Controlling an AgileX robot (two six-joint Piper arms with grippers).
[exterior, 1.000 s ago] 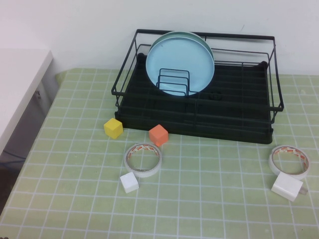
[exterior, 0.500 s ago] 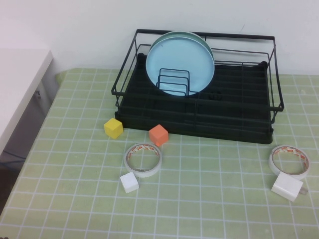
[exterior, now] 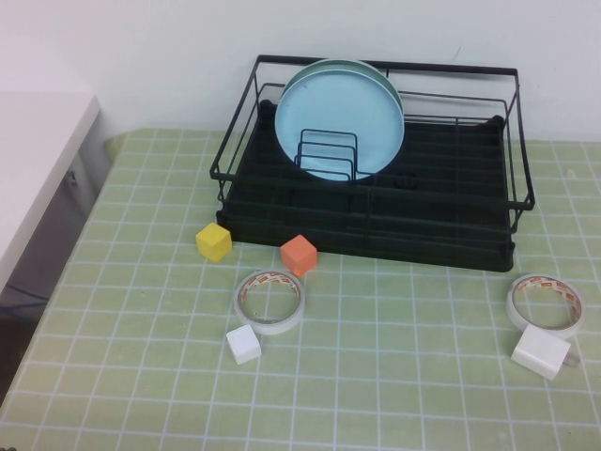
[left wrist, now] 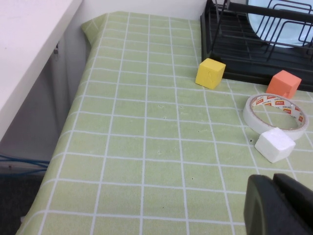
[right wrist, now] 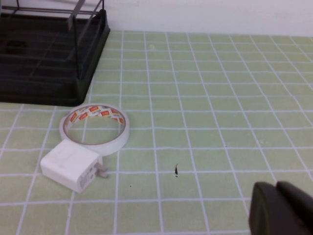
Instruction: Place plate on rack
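Currently, your plate (exterior: pixel 339 117) stands upright in the rack (exterior: pixel 376 216), well apart from both the left gripper (left wrist: pixel 276 205) and right gripper (right wrist: pixel 281 210), which are both closed.

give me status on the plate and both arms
Left pincer shut, drawn back away from white cube. Right pincer shut, drawn back away from charger. Plate upright in rack. Nothing in the way.
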